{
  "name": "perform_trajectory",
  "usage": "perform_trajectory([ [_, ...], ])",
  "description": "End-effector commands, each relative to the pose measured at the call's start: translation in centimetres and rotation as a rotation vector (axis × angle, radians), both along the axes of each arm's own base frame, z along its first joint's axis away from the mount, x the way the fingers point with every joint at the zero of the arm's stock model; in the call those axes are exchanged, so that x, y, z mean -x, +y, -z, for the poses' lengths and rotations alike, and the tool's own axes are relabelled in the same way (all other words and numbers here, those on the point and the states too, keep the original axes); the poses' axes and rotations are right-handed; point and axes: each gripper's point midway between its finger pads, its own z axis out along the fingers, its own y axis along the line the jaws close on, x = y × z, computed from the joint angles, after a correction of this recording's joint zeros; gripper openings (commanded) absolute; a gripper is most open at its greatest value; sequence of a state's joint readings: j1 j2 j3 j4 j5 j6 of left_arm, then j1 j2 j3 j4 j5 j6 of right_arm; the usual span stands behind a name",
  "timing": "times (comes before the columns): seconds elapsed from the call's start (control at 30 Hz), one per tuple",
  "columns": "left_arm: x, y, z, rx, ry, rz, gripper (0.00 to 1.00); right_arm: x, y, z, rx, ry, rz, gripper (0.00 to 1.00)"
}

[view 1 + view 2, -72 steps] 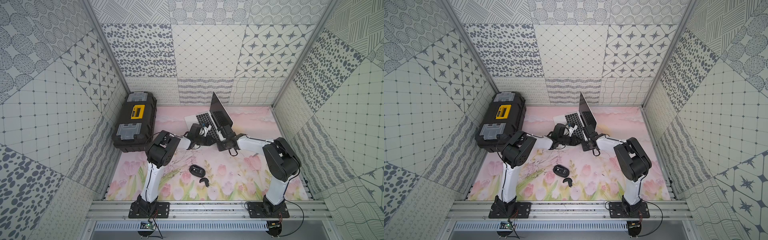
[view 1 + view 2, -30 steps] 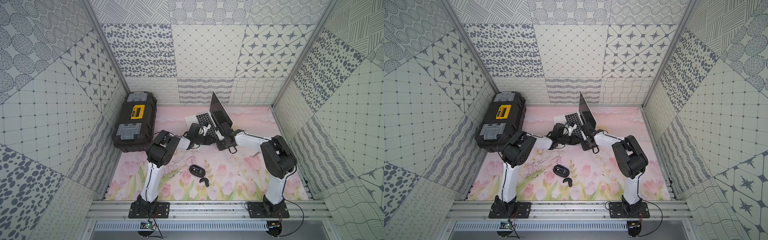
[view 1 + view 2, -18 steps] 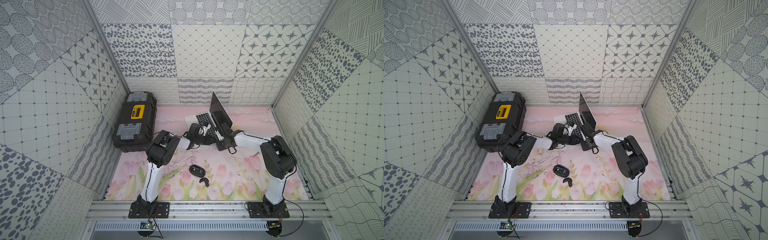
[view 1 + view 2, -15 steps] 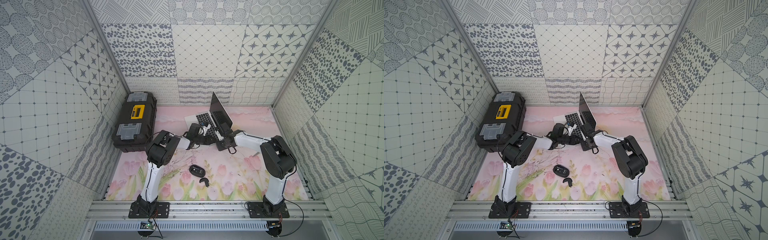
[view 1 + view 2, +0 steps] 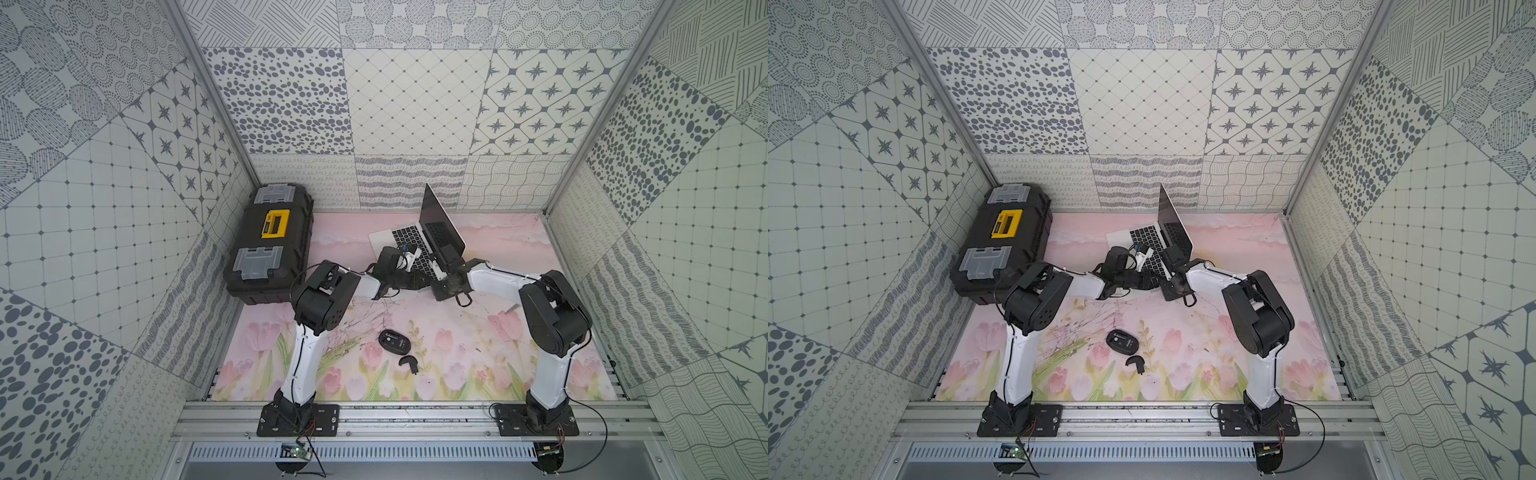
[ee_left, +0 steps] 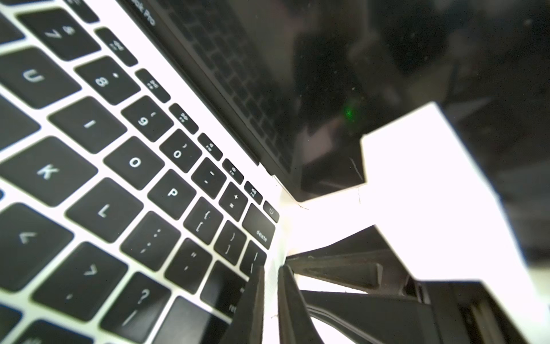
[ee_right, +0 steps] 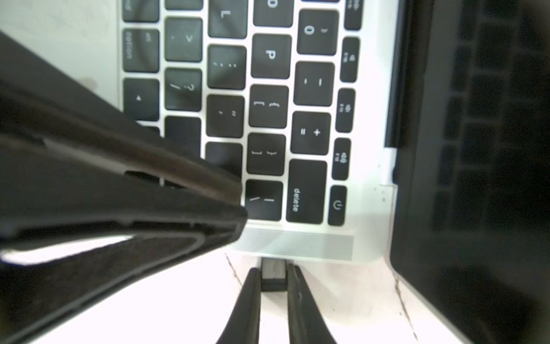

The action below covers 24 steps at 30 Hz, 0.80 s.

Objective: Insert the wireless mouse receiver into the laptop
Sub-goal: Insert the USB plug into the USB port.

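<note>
Our right jaws pinch the wireless mouse receiver, long axis aimed straight into the side edge of the laptop, metal tip meeting it by the delete key. Our left jaws, nearly closed and empty, sit over the keyboard.

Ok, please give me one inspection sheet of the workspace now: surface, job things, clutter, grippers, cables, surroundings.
Surface: pink flower mat, lying flat.
Job's things: receiver pinched, its metal end at the side edge of the laptop, partly showing; laptop open, screen dark.
Clutter: mouse and mouse cover on the mat, apart; toolbox closed, at the back on the left arm's side.
Grippers: right gripper shut on the receiver; left gripper shut, empty, tips over the keys.
Cables: black loop at the right wrist; wires at the arm bases.
Surroundings: patterned walls, metal frame.
</note>
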State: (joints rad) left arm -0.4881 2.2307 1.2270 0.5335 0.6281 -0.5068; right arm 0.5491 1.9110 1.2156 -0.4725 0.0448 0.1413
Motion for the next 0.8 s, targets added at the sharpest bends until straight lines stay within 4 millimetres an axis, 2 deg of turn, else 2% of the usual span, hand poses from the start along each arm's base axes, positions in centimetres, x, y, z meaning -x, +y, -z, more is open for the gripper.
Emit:
perform_trajectory([
  [0.0,1.6,2.0,5.2,-0.128,0.155,-0.040,0.13,-1.4,1.6,-0.3,-0.043,-0.051,-0.018,0.15],
  [0.1,1.6,1.9,5.1,-0.127,0.154,-0.040,0.13,-1.6,1.4,-0.1,-0.033,-0.057,-0.006,0.15],
  [0.43,1.6,2.2,5.4,-0.134,0.163,-0.049,0.13,-2.1,-1.4,-0.3,0.032,-0.095,0.104,0.14],
  [0.77,1.6,2.2,5.6,-0.133,0.168,-0.046,0.12,-2.3,1.8,-0.6,-0.040,-0.079,-0.040,0.14],
])
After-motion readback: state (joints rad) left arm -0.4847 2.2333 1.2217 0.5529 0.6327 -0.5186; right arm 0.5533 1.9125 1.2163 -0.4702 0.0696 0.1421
